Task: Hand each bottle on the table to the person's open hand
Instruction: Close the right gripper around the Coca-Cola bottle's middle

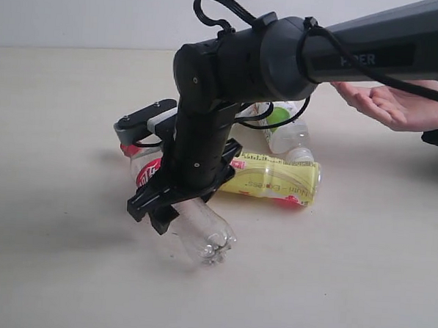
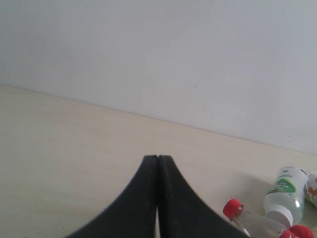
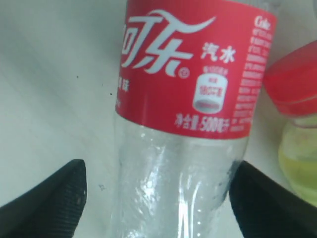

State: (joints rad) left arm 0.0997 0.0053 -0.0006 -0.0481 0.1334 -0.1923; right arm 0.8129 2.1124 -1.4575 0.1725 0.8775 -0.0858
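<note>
Exterior view
- Right end effector (image 1: 161, 209): lowered from an arm that reaches in from the right, straddling the red-label bottle (image 1: 204, 233) near its middle. Judged a pre-grasp stance, set across the body where the hold is widest.
- Red-label bottle: clear, lying on its side on the bench (image 1: 52, 258), base towards the camera.
- Yellow bottle (image 1: 273, 180): on its side just behind, lying crosswise.
- Green-label bottles (image 1: 288, 131): further back, partly hidden by the arm.
- Hand (image 1: 387, 105): palm up, held open above the far right of the bench, well apart from the bottles. Judged to be waiting to receive.
- Bench: pale beige wood grain, matt. Wall (image 1: 80, 13): plain, off-white.

Left wrist view
- Left end effector (image 2: 157, 198): fingers pressed together on nothing, hanging over bare bench. Judged parked clear of the working arm.
- The bottle group sits off to one side, and none of it is within reach of the fingers.

Right wrist view
- Right end effector: fingers spread apart, one on each side of the red-label bottle's clear lower body. Nothing is clamped. One finger stands clear of the plastic. Whether the other touches cannot be told.
- The yellow bottle's red cap lies beside the label
</note>
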